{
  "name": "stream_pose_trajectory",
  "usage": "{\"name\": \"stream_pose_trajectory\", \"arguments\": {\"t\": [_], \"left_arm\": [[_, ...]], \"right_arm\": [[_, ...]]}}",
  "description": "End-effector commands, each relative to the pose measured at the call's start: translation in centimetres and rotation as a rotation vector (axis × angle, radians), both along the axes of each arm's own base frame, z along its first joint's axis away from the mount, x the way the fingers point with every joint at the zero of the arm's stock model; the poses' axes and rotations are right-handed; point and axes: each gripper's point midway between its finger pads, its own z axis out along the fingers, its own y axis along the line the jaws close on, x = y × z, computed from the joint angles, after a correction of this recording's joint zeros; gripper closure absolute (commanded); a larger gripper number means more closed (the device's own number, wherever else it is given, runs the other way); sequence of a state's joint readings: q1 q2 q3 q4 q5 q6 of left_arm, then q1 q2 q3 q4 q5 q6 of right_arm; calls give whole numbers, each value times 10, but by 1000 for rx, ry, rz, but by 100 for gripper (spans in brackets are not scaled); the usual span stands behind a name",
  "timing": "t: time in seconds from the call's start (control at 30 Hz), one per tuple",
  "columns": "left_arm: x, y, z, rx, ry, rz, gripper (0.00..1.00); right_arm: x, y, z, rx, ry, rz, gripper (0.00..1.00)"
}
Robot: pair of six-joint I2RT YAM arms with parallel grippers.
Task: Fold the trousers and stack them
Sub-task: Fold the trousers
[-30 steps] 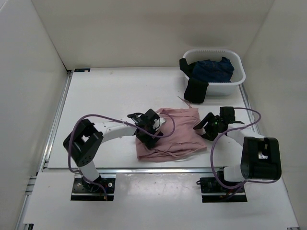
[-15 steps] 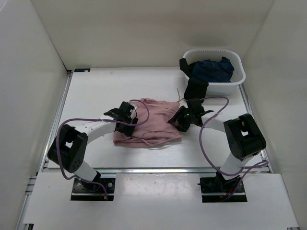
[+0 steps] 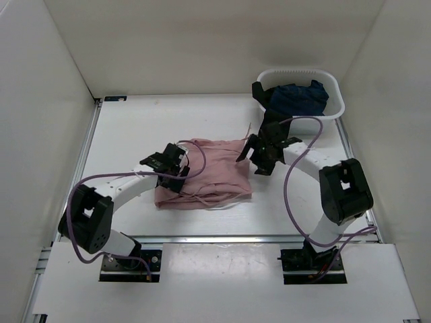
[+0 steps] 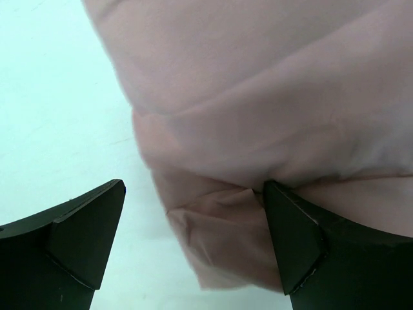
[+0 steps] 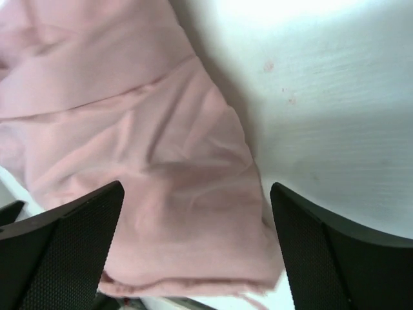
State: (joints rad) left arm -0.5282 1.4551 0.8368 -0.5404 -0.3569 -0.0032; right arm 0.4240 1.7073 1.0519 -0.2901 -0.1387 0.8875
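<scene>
Both sets of jaws stand wide apart and hold nothing; the left gripper [image 4: 193, 242] straddles the left edge of the trousers [image 3: 212, 171], one finger over bare table [image 3: 135, 128] and the other against the cloth, while the right gripper [image 5: 193, 252] hangs over the right edge with pink fabric between its fingers; the trousers lie as a loosely folded, rumpled pad in the middle of the table, between the two arms and well apart from the basket [image 3: 335, 112] at the far right; the cloth looks thin, light and limp, so it should crease and sag wherever it is unsupported, and layers may slide over each other; a pinch through all layers at the two outer edges seems the safest hold; the pad's long axis runs roughly left to right, tilted slightly with its right end farther away; which end holds the waistband cannot be told.
</scene>
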Motion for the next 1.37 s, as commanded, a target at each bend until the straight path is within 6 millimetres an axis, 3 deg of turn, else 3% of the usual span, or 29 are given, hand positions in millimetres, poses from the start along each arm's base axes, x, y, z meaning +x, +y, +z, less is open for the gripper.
{"name": "stream_pose_trajectory", "arguments": {"t": [0.0,0.07,0.1,0.17,0.2,0.23,0.3,0.33,0.37,0.47,0.53,0.67,0.73,0.8,1.07,1.33], "left_arm": [[20,-5,64,-42,-143,14,0],[30,-9,95,-75,-216,21,0],[39,-12,127,-107,-293,32,0],[45,-9,156,-132,-360,51,0],[53,2,186,-148,-436,97,0],[54,9,197,-147,-460,120,0],[55,28,215,-140,-485,173,0],[59,50,233,-137,-514,238,0],[57,64,236,-123,-509,276,0],[32,128,230,-65,-470,444,0],[4,159,207,-84,-431,534,0],[-37,178,164,-96,-339,612,0],[-47,187,154,-85,-314,655,0],[-53,200,161,-65,-338,708,0],[-52,206,176,-88,-383,729,0],[-54,198,169,-143,-354,704,0]], "right_arm": [[-6,-44,44,-175,-55,65,1],[-3,-56,84,-180,-121,95,1],[-14,-75,91,-197,-65,85,1],[-21,-95,119,-219,-62,77,1],[-18,-110,147,-231,-119,73,1],[-31,-122,154,-257,-88,67,1],[-36,-146,176,-280,-117,13,1],[-42,-157,196,-284,-163,-26,1],[-50,-166,201,-292,-159,-46,1],[-65,-201,215,-320,-193,-151,1],[-77,-216,215,-382,-201,-183,1],[-89,-224,198,-406,-135,-192,1],[-90,-220,194,-384,-124,-178,1],[-84,-216,194,-360,-143,-178,1],[-85,-216,190,-365,-146,-169,1],[-90,-225,188,-418,-170,-183,1]]}}
